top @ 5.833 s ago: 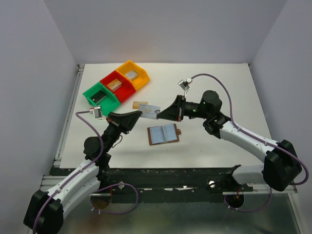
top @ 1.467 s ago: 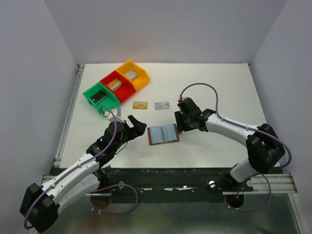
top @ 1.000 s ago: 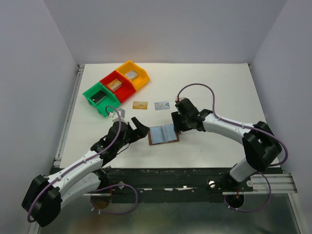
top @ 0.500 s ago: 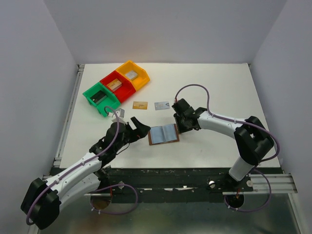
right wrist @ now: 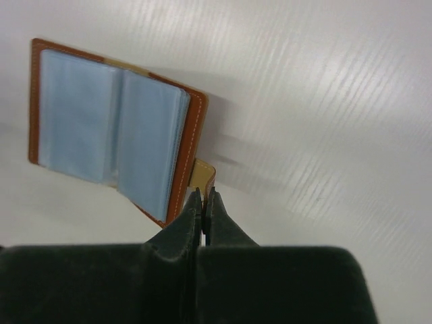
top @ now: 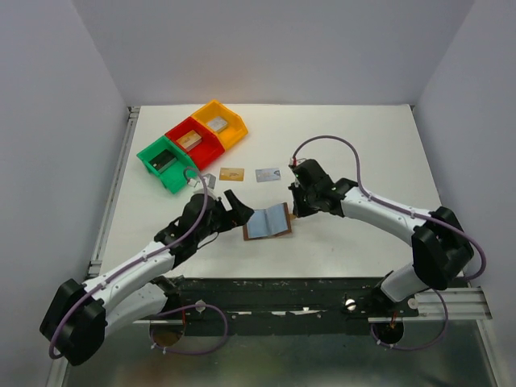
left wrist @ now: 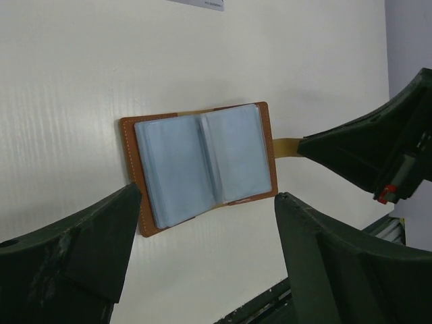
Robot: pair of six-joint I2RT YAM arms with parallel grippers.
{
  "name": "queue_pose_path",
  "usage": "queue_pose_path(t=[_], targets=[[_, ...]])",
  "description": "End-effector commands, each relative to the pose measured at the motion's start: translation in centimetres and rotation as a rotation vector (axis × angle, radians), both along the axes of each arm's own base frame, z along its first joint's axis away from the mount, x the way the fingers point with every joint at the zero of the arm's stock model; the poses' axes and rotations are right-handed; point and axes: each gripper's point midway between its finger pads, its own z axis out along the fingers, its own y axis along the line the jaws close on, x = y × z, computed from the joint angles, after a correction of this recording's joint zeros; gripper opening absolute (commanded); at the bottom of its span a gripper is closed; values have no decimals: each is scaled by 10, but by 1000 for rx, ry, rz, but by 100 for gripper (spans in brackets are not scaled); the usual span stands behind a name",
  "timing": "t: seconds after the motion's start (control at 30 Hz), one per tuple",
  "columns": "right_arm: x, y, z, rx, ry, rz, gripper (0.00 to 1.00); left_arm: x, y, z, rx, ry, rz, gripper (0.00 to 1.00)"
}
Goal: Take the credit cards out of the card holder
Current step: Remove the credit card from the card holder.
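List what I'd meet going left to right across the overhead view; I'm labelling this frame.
green bin → red bin → yellow bin → card holder → right hand

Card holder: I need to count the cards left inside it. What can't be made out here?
- Contents of the card holder: in every view the cloudy blue sleeves hide whether any cards remain.
- Snap tab tip: right wrist view, pinched out of sight inside the shut right gripper.
- Loose card: left wrist view, cut off by the top edge.
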Motion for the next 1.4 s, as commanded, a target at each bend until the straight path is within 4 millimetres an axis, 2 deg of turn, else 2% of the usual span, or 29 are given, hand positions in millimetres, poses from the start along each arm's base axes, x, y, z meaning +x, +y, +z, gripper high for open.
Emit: queue_pose_path(t=[0.0,0.2,0.43,0.63,0.87,1.1,1.37], targets=[[-18,22,22,160,-6,103,0,-1,-27,4,42,15,-155,92],[-28,29,29,226,17,125,0,2,-53,-2,53,48,-259,88],[-30,25,19,221,26,101,0,4,-71,-11,87,66,-331,81],[-33,36,29,301,16,119,0,7,-79,-15,108,65,-360,80],[-34,41,43,345,1,131,0,8,-91,-21,111,89,-409,74],[-32,45,56,377,-31,149,0,10,-92,-31,139,111,-414,74],[-34,48,57,386,-23,161,0,12,-93,-38,150,122,-420,68]])
